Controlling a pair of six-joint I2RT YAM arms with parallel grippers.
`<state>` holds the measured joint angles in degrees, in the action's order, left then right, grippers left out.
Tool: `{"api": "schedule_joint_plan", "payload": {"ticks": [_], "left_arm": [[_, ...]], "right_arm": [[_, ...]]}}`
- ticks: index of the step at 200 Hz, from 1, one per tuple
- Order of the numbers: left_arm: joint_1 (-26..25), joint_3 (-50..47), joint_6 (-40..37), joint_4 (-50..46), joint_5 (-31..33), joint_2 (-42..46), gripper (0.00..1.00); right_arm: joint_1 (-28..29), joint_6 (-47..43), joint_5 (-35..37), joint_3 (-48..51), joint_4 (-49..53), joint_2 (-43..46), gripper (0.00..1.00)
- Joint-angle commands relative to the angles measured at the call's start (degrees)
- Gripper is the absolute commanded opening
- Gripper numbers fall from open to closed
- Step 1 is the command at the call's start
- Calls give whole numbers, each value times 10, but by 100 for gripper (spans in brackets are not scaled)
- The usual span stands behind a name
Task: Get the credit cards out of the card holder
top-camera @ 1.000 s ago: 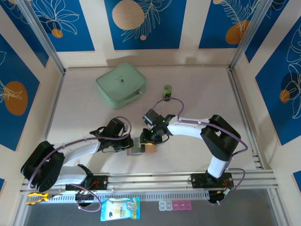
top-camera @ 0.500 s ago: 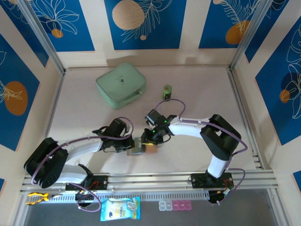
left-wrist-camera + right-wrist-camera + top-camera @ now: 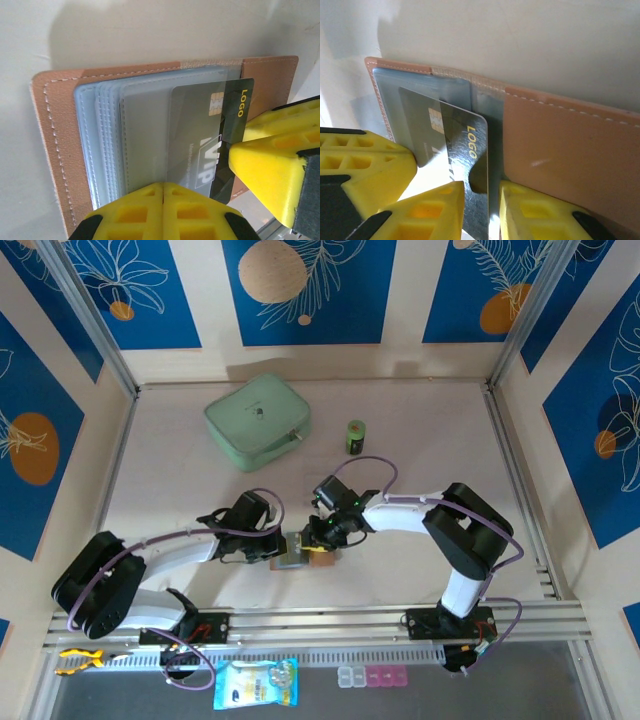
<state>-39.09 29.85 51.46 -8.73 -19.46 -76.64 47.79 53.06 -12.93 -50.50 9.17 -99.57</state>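
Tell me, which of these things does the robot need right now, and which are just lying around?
In the job: tan card holder; dark card sticking out of it.
Lying about: mint-green zip case; small green canister; blue packet; pill box.

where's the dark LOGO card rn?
In the right wrist view the dark card sticks partway out of the card holder, its free end between the right gripper fingers, near the front edge of the table.
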Motion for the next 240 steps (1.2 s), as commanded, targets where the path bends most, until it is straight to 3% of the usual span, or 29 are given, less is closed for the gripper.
{"api": "schedule_joint_plan", "payload": {"ticks": [1, 141, 240], "left_arm": [[-5, 0, -13, -18, 9, -14, 3], [-6, -7, -7, -11, 7, -16, 3], [-6, -7, -4, -11, 7, -15, 4]], "right_arm": [[-4, 17, -39, 19, -46, -6, 24], [-14, 15, -48, 45, -81, 10, 10], [-42, -6, -41, 69, -52, 41, 9]]}}
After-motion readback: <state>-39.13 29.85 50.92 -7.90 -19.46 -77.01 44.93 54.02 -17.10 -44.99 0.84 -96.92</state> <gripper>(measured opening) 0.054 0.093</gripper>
